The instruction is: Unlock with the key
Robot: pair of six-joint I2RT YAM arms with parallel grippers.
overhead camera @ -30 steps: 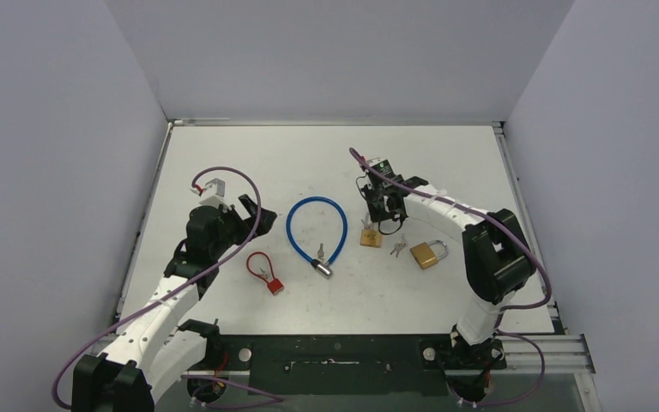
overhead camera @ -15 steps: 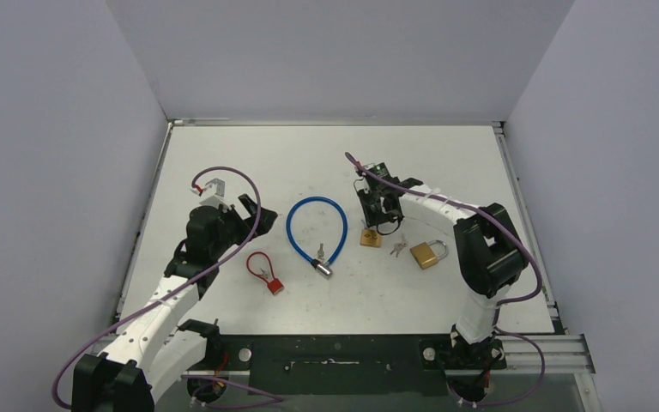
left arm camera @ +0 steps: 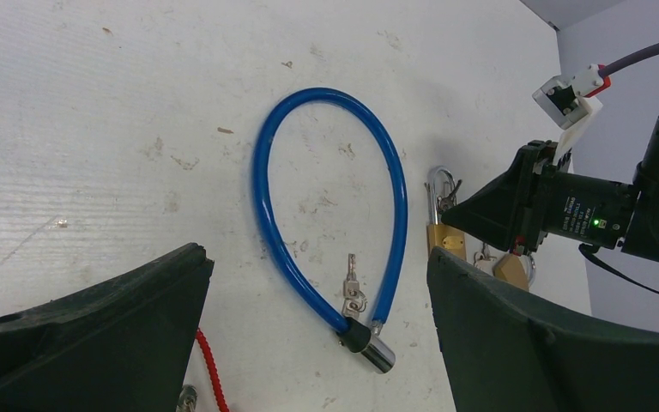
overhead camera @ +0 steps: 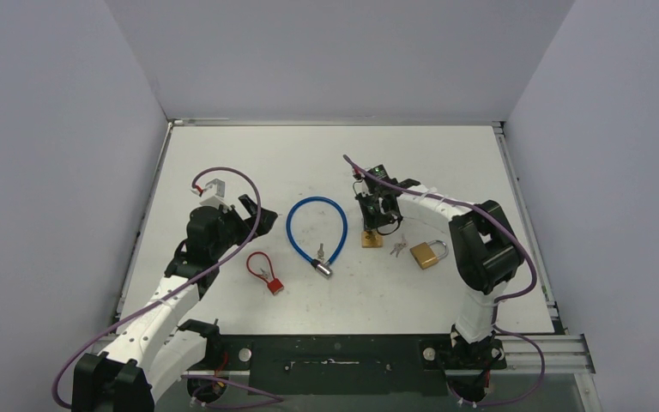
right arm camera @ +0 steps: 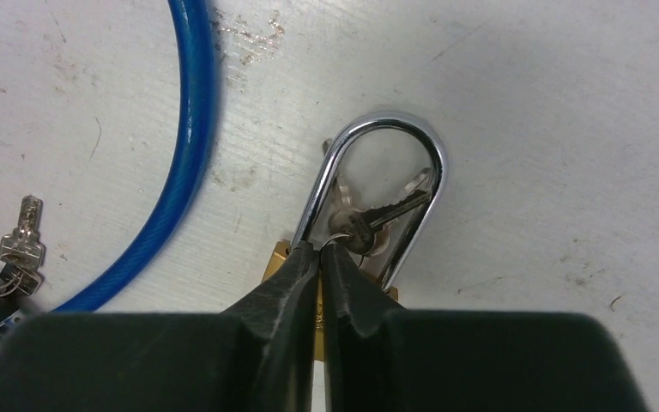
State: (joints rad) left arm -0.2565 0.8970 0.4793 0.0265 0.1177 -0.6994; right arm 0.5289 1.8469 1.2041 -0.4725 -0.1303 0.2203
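A small brass padlock [overhead camera: 371, 238] lies flat on the white table, its chrome shackle [right arm camera: 386, 129] pointing away from me. A small key [right arm camera: 382, 219] on a thin wire ring rests inside the shackle loop. My right gripper [right arm camera: 320, 249] is low over the padlock's brass body [right arm camera: 276, 257], its jaws pressed nearly together with the key ring's wire pinched at the tips. My left gripper [left arm camera: 316, 256] stands wide open with nothing in it, left of the blue cable lock [left arm camera: 326, 172].
The blue cable lock [overhead camera: 316, 227] has its own keys [left arm camera: 351, 287] hanging at its barrel. A larger brass padlock [overhead camera: 427, 253] with loose keys [overhead camera: 397, 249] lies right of the small one. A red cable lock [overhead camera: 266, 273] sits near the left arm.
My right gripper has moved down and slightly toward me over the small padlock, and the arm's elbow has swung left. The left arm has not moved.
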